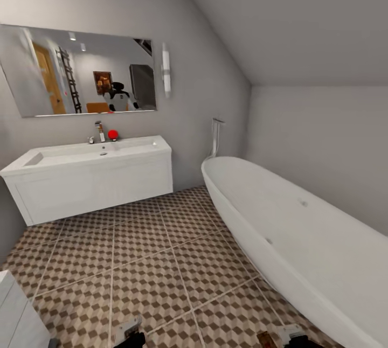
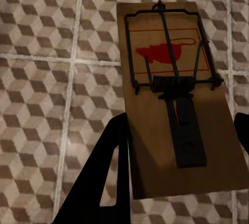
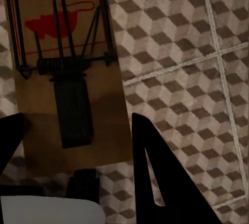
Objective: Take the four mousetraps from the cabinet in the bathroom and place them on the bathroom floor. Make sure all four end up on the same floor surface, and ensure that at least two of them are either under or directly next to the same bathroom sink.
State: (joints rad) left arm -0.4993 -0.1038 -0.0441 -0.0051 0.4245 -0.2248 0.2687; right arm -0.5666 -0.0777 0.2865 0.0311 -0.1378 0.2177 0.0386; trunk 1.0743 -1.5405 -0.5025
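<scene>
Claw status first: the left claw (image 2: 179, 146) is closed on a mousetrap (image 2: 176, 94), its dark fingers bracketing the board's lower end, and the right claw (image 3: 78, 151) likewise grips a second mousetrap (image 3: 67, 68); both traps hang above the bathroom floor (image 1: 161, 262), not yet resting on it. In descending size, the room holds a white bathtub (image 1: 302, 240) along the right wall, a wall-hung white sink unit (image 1: 91, 173) on the left under a mirror (image 1: 81, 70), and a tap (image 1: 99, 131) beside a small red object (image 1: 112, 134). Judged step: carrying two traps toward the sink for placement. The next move appears to call for closing on the sink unit, lowering each claw to the tiles under or just beside it, and releasing the boards flat. No brand or legible writing is visible; each trap bears only a red mouse silhouette inside a red outline.
</scene>
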